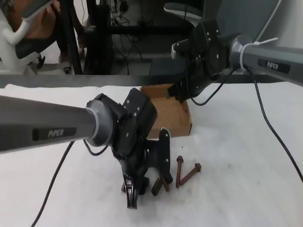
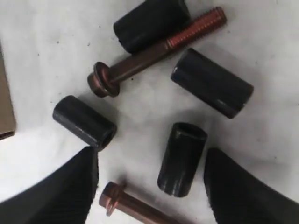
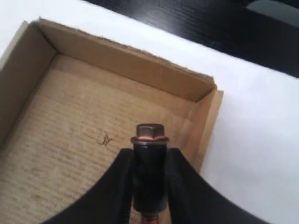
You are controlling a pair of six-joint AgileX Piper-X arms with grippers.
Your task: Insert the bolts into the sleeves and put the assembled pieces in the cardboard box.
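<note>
Nearest you, your left hand (image 2: 150, 156) points down at the loose parts on the white bench (image 1: 246, 189). Its fingers are spread apart and grasp nothing. A sleeve (image 2: 181, 158) lies between them, touching neither finger. Its long axis runs roughly parallel to the fingers, and its open mouth is at the end farther from the wrist.

A second sleeve (image 2: 84, 122) lies just beside one fingertip. A third sleeve (image 2: 212, 83) and a fourth sleeve (image 2: 150, 22) lie a little beyond. A copper-coloured bolt (image 2: 159, 49) lies on its side against the fourth sleeve. Another bolt (image 2: 135, 207) lies near the first sleeve, with its head toward the fingers.

Farther back, your right hand (image 3: 149, 156) hangs over the box (image 3: 140, 70). It is clenched on an assembled piece (image 3: 149, 135), a bolt seated in a sleeve. The piece's long axis runs along the fingers. The bolt head sticks out past the fingertips toward the box floor, and the threaded tip shows at the wrist end.

The floor under the piece is bare cardboard as far as it can be seen. I judge this to be the first piece ready to drop. One assembly is made but not yet set down. Four sleeves on the bench are yet to be fitted with bolts and boxed.
</note>
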